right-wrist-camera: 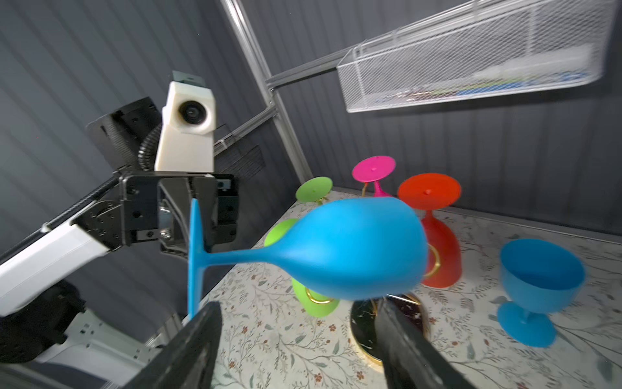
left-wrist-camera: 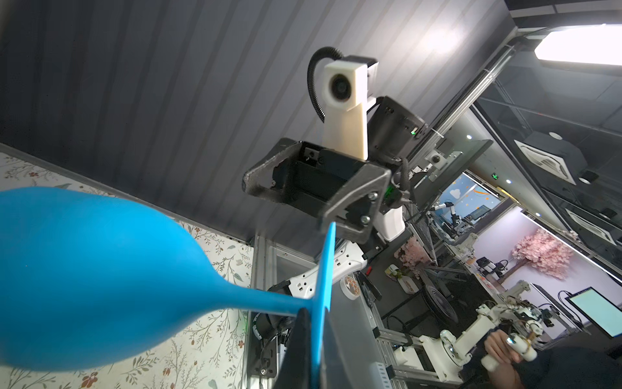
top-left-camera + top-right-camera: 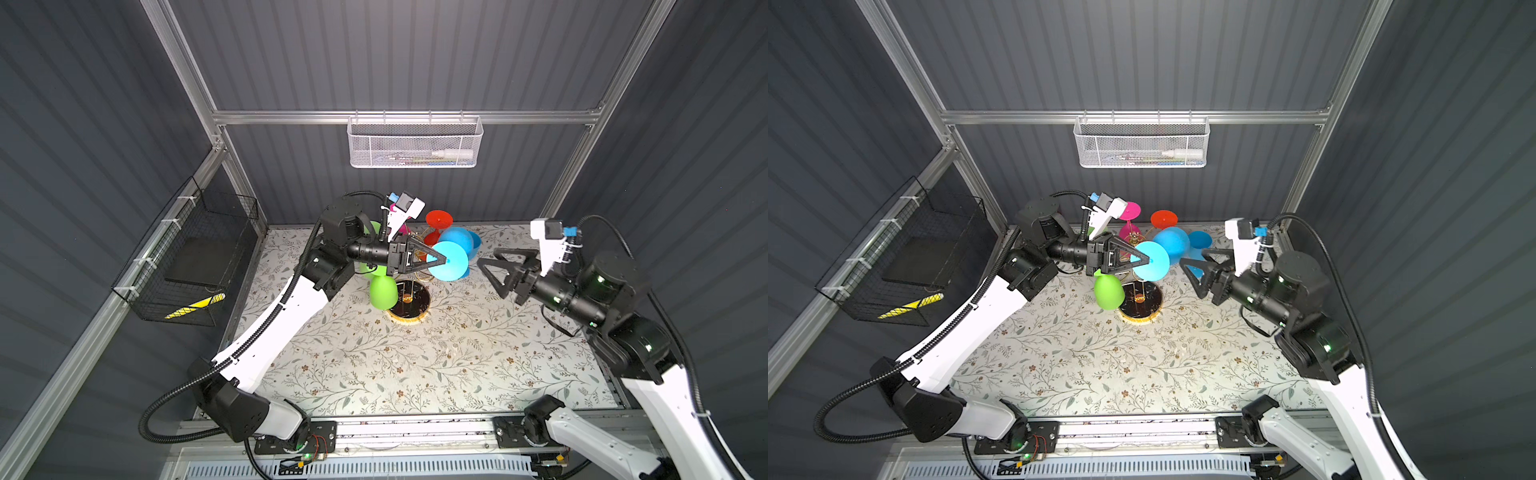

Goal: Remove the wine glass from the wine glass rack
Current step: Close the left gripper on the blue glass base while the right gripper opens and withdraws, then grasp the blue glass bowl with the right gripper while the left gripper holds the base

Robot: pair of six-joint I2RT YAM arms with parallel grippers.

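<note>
A blue wine glass point(image 3: 456, 241) point(image 1: 353, 249) lies on its side in the air over the wine glass rack, held only by its flat foot. My left gripper point(image 3: 442, 260) point(image 2: 314, 320) is shut on that foot's edge. My right gripper point(image 3: 487, 257) point(image 1: 296, 313) stands open just right of the bowl, its fingers point(image 1: 202, 326) spread wide with nothing between them. The gold wire rack shows its round black base point(image 3: 409, 301) point(image 1: 361, 326). Green point(image 3: 381, 293), red point(image 3: 438, 218) and pink point(image 3: 1129, 211) glasses hang on it.
Another blue glass point(image 1: 535, 279) stands upright on the floral table point(image 3: 415, 365), behind and right of the rack. A white mesh basket point(image 3: 415, 143) hangs on the rear rail. A black wire basket point(image 3: 195, 257) is fixed to the left wall.
</note>
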